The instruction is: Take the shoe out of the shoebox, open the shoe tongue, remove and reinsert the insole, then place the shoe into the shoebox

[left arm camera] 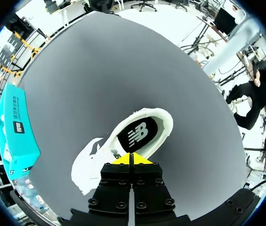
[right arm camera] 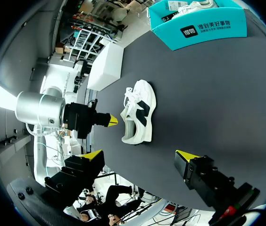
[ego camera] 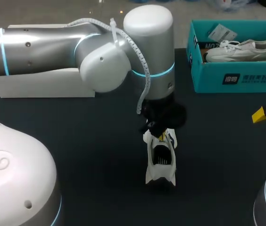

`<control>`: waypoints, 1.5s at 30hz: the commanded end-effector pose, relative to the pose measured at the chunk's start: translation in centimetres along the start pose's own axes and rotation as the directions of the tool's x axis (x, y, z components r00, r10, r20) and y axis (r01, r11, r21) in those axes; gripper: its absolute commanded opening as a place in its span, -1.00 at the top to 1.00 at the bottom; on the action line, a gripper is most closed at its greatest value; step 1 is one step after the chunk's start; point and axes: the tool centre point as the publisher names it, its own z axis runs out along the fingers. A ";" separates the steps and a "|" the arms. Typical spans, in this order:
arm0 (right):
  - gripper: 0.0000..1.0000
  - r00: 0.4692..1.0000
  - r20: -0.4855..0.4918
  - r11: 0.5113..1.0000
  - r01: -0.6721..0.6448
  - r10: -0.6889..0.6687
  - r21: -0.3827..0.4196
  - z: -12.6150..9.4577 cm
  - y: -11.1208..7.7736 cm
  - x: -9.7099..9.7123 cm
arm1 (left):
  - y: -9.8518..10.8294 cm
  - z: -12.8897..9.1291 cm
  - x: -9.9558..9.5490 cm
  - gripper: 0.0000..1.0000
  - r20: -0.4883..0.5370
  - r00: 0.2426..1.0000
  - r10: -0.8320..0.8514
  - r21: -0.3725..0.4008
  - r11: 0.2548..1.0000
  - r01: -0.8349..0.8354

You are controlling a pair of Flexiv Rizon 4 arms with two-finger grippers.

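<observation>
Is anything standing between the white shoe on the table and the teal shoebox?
Nothing visible lies between the shoe and the shoebox, in the head view or the right wrist view. The box already holds another white shoe.

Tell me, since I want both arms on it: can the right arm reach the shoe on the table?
Probably yes: the right pincer is open, bare table lies between it and the shoe, and only the left pincer is close by it.
</observation>
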 end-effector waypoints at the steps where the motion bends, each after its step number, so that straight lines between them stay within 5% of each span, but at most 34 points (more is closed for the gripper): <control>1: -1.00 1.000 0.003 0.997 -0.001 0.001 -0.075 -0.1 -0.9 0.1 | -0.2 0.0 -0.3 1.00 -0.062 0.832 -0.551 -0.011 0.834 0.552; 5: -1.00 1.000 0.003 0.997 -0.001 0.001 -0.075 -0.1 -0.9 0.1 | -1.3 -0.6 -0.1 1.00 0.009 0.641 -0.768 0.033 0.641 0.767; 8: -1.00 1.000 0.003 0.997 -0.001 0.001 -0.075 -0.1 -0.9 0.1 | -2.9 -0.7 0.4 1.00 0.079 0.575 -0.814 0.015 0.578 0.816; 14: -1.00 1.000 0.003 0.997 -0.001 0.001 -0.075 -0.1 -0.9 0.1 | -3.9 -0.2 2.3 1.00 0.053 0.634 -0.771 -0.045 0.633 0.773; 21: -1.00 1.000 0.003 0.997 -0.001 0.001 -0.075 -0.1 -0.9 0.1 | -2.7 -0.1 4.7 1.00 0.041 0.663 -0.748 -0.067 0.660 0.749; 32: -1.00 1.000 0.003 0.997 -0.001 0.001 -0.075 -0.1 -0.9 0.1 | -3.0 1.1 6.5 1.00 0.004 0.812 -0.583 -0.019 0.812 0.583; 33: -1.00 1.000 0.003 0.997 -0.001 0.001 -0.075 -0.1 -0.9 0.1 | -3.1 1.3 6.6 0.80 0.003 0.817 -0.576 -0.024 0.817 0.576; 36: -1.00 1.000 0.003 0.997 -0.001 0.001 -0.075 -0.1 -0.9 0.1 | -3.2 2.1 6.8 -0.25 -0.012 0.850 -0.527 -0.029 0.850 0.526; 38: -1.00 1.000 0.003 0.997 -0.001 0.001 -0.075 -0.1 -0.9 0.1 | -3.4 2.6 6.7 -0.67 0.000 0.857 -0.515 -0.054 0.856 0.515; 41: -1.00 1.000 0.003 0.997 -0.001 0.001 -0.075 -0.1 -0.9 0.1 | -3.8 3.1 6.5 -1.00 0.016 0.864 -0.503 -0.072 0.861 0.503; 45: -1.00 1.000 0.003 0.997 -0.001 0.001 -0.075 -0.1 -0.9 0.1 | -4.4 3.8 6.1 -1.00 0.065 0.873 -0.483 -0.084 0.869 0.487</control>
